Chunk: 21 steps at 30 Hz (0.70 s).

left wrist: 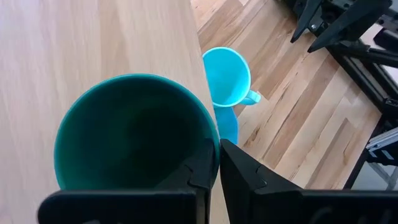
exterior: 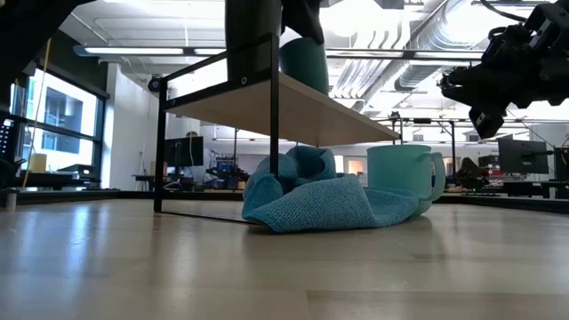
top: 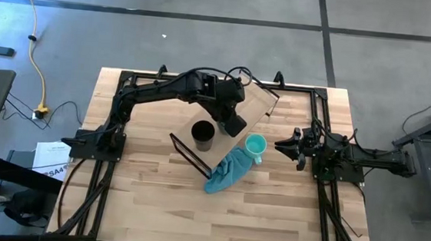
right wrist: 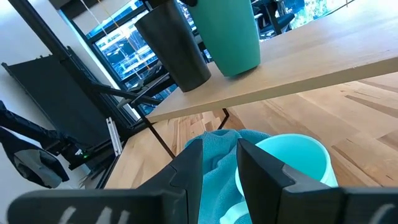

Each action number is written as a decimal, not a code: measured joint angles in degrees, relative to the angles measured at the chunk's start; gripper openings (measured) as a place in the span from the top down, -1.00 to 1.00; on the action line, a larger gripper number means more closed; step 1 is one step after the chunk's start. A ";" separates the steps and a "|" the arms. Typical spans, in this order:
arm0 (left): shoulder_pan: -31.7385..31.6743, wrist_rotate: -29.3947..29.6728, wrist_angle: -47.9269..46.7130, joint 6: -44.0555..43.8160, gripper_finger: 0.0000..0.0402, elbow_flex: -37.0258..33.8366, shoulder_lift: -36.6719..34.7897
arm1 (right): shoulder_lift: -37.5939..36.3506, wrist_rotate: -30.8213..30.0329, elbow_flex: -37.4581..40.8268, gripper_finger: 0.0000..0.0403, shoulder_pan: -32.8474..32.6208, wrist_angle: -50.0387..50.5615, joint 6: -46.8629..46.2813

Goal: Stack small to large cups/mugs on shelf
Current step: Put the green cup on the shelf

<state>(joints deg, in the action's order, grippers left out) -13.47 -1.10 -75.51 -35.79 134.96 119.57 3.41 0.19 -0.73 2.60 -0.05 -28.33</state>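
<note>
The shelf [top: 262,101], a light-wood board on black legs, stands at mid-table. On it stand the black cup [top: 203,133] and the dark green cup [right wrist: 233,34], side by side. My left gripper [left wrist: 219,152] reaches over the shelf and is shut on the green cup's rim. The mint mug [top: 255,146] stands on the table by the shelf's right side, its base against the teal cloth [top: 225,174]. My right gripper [top: 289,145] is open and empty to the right of the mug, above the table. My left gripper holds the dark green cup by its rim [left wrist: 212,138] on the side toward the mint mug. One finger [left wrist: 199,177] is inside the cup and the other [left wrist: 249,180] outside. The fingers come from above, pointing down. The cup is upright, its base on the shelf board [right wrist: 298,68].
The crumpled teal cloth lies on the table partly under the shelf's near end [exterior: 320,200]. Black arm mounts and frame rails [top: 94,142] run along the table's left and right sides. Bare tabletop [top: 215,220] lies toward the near edge.
</note>
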 joint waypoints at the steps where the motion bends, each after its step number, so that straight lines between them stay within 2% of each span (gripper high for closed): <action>1: 0.02 0.02 -0.20 0.00 0.92 -0.02 0.00 | 0.01 0.00 0.00 0.56 -0.01 0.00 0.12; 21: 0.00 -0.63 -0.65 1.32 0.92 0.00 0.00 | 0.01 0.00 0.00 0.56 -0.01 -0.02 0.26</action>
<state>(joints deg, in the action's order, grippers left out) -13.47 -1.74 -76.16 -34.47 134.96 119.57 3.42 0.19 -0.73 2.59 -0.08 -28.08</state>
